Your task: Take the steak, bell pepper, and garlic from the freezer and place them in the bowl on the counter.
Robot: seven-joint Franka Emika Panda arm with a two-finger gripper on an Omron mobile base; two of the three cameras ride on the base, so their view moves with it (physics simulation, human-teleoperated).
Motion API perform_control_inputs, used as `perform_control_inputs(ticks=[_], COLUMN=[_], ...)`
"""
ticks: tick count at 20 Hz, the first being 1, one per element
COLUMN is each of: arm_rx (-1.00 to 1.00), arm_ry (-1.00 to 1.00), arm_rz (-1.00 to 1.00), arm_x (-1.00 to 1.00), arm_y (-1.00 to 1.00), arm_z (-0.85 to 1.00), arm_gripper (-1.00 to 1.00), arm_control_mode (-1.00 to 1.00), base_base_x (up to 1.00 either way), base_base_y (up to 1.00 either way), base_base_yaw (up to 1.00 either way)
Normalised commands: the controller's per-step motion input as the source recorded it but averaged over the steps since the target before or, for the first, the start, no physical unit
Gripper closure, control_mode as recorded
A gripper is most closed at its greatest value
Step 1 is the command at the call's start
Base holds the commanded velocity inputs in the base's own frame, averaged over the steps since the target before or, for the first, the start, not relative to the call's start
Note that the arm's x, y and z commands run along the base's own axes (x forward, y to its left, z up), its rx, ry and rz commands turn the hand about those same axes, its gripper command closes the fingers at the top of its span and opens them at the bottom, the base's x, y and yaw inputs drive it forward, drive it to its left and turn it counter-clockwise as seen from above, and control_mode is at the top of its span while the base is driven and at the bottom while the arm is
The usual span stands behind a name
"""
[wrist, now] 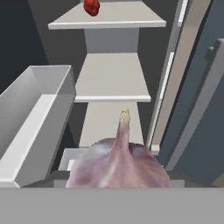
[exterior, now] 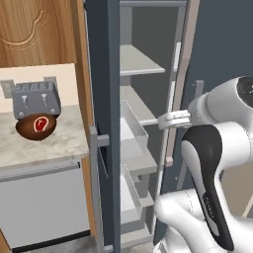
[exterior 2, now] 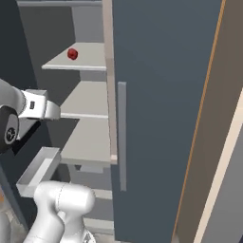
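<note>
1. Hand view: one garlic (wrist: 119,164), pale pinkish-white bulb with a pointed tip, large at the bottom edge right at the hand; the fingers themselves are hidden behind it, so whether they clamp it cannot be told for certain.
2. Bell pepper (wrist: 91,6): one, solid red, rounded, on the top white shelf (wrist: 109,19) inside the freezer (exterior: 106,74). It also shows in the right base view (exterior 2: 72,53), near the shelf's left part.
3. Steak (exterior: 40,124): one, flat red slab with a white T-shaped mark, lying in the bowl (exterior: 27,131).
4. Bowl: one, round, dark brown, on the worktop (exterior: 44,143), just in front of the toaster (exterior: 35,99).
5. Toaster: one, grey, against the wall; no readable writing on it.
6. Freezer: one, tall dark blue-grey cabinet, door open; three white shelves counted in the hand view, stacked one above another.
7. Clear drawer (wrist: 33,118): two in the hand view, a large one pulled out to the left of the shelves and part of a lower one beside the garlic; two show in the left base view, one above the other.
8. Arm: hand section reaches towards the freezer interior in the left base view; gripper (exterior: 165,120).
9. Labels, brands, writing: none legible anywhere.
</note>
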Motion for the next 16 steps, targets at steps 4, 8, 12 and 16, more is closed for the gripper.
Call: perform_control_inputs(ticks=[4, 8, 12, 16], arm_rx=[0.0, 0.0, 0.0, 0.0], arm_ry=[0.0, 0.0, 0.0, 0.0], arm_rz=[0.0, 0.0, 0.0, 0.0], arm_x=[0.0, 0.0, 0.0, 0.0], arm_y=[0.0, 0.0, 0.0, 0.0], arm_z=[0.0, 0.0, 0.0, 0.0], arm_gripper=[1.0, 1.0, 1.0, 1.0], arm_control_mode=[1.0, 1.0, 1.0, 1.0], base_base_x=[-0.52, -0.09, -0.02, -0.24], base_base_y=[0.43, 0.87, 1.0, 0.42], base_base_yaw=[0.0, 0.0, 0.0, 0.0])
